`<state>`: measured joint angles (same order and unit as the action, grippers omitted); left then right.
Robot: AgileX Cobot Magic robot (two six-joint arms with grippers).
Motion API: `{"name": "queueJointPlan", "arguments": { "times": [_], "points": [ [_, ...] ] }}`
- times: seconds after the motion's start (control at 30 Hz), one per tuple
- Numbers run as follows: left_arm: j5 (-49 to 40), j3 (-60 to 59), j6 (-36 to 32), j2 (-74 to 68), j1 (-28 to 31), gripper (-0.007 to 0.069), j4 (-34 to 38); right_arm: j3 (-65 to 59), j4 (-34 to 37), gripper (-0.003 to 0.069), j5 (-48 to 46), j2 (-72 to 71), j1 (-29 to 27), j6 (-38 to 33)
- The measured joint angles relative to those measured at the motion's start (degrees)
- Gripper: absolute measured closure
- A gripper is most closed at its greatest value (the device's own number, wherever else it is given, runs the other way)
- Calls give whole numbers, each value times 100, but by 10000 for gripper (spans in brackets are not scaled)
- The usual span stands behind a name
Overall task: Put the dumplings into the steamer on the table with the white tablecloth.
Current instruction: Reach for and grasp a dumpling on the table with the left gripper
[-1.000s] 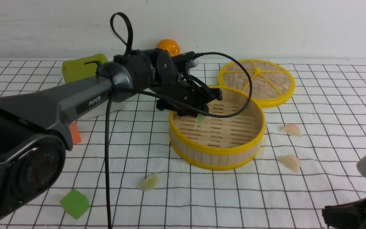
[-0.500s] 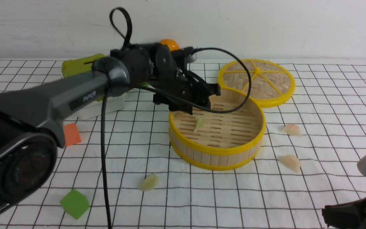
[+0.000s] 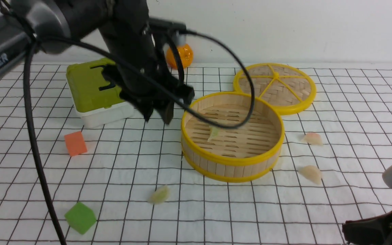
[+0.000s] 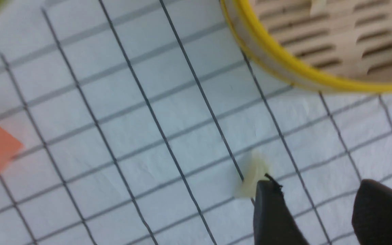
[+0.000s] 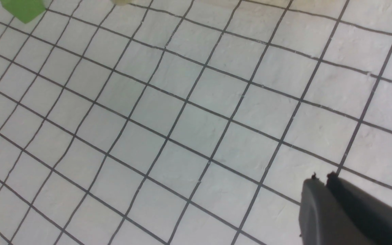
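Front view shows our left gripper (image 3: 158, 115) hanging above the white tablecloth (image 3: 352, 119) just beside the steamer (image 3: 231, 160), with its jaws spread apart and nothing between them. We judge that it is free because one pale green dumpling (image 3: 213, 132) lies on the slatted floor inside the basket. The left wrist view looks down past the fingertips (image 4: 271, 197) at the other green dumpling (image 4: 252, 177), which lies on the cloth near the steamer's yellow rim. That suggests to us it is the next one to fetch. Our right gripper (image 5: 322, 178) sits low at the near right edge of the table (image 3: 369, 85) with its fingers pressed together and empty, probably parked out of the way. Two pinkish-white dumplings (image 3: 313, 138) rest on the cloth on that side, near the steamer but apart from it. All four dumplings are small, translucent crescents. They look soft and slippery, so we expect they need a gentle pinch.
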<state>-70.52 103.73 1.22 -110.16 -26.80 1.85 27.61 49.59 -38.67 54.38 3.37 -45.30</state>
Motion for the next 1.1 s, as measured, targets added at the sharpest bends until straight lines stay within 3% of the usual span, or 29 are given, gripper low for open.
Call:
{"name": "queueJointPlan", "arguments": {
  "times": [0.13, 0.3, 0.6, 0.7, 0.8, 1.0, 1.1],
  "points": [
    [121, -1065, -283, -60, -6, 302, 65, 0, 95, 622, 0, -6, 0, 0],
    [1078, -1804, -933, -96, -6, 302, -3, 0, 141, 618, -48, -6, 0, 5],
    [1919, -1929, -1766, -630, -6, 309, 434, 0, 297, 610, -110, -6, 0, 5],
    [1924, -1923, -1960, -773, -6, 358, 607, 0, 348, 610, -110, -6, 0, 0],
    [1912, -1918, -1839, -773, -6, 420, 613, 0, 400, 610, -110, -6, 0, 0],
    [1269, -1631, -1131, -773, -11, 419, 410, 0, 405, 609, -110, -6, 0, 0],
    [667, -858, -749, -721, -11, 419, 373, 0, 405, 609, -110, -6, 0, 0]
  ]
}}
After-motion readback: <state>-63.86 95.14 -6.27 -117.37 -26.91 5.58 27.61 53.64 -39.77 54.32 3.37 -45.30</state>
